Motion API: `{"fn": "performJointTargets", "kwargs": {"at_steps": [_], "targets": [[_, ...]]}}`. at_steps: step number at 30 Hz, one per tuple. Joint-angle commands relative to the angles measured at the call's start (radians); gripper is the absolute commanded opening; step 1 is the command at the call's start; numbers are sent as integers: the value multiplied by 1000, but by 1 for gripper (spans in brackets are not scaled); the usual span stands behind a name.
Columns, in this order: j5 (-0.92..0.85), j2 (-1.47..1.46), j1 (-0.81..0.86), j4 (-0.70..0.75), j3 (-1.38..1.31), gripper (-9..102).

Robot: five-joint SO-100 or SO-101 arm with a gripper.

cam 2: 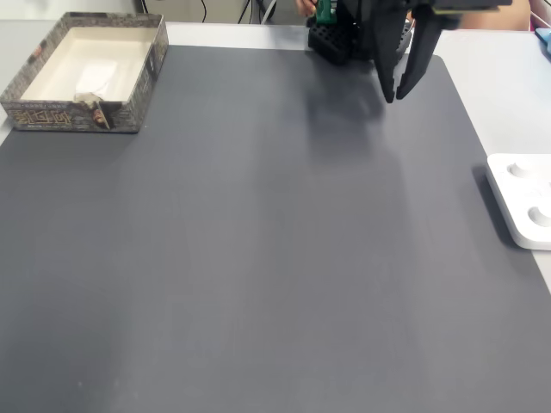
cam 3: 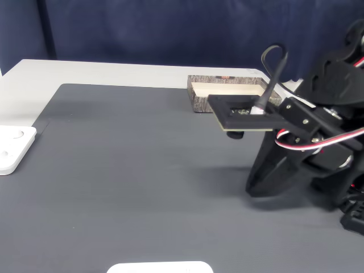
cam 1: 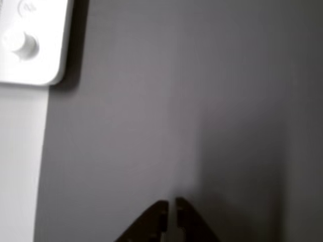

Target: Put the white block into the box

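The box stands at the mat's far left corner in a fixed view, and behind the arm in a fixed view as the box. On its cream floor lies a small pale oblong, the white block, near the front wall. My gripper hangs over the mat's far right part, well away from the box. Its dark fingertips come in from the bottom edge of the other view, where the gripper has its jaws together but for a thin slit, with nothing between them. From the side, the gripper points down close to the mat.
A flat white device with a round knob lies partly on the grey mat, at the mat's right edge in a fixed view and its left edge in a fixed view. Another white object pokes in at the bottom.
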Motion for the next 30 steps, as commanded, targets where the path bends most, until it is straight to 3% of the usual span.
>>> {"fn": "performJointTargets", "kwargs": {"at_steps": [1,30], "targets": [[29,51,21,-15,8,-2],[6,250,101,11,132,-2]]}}
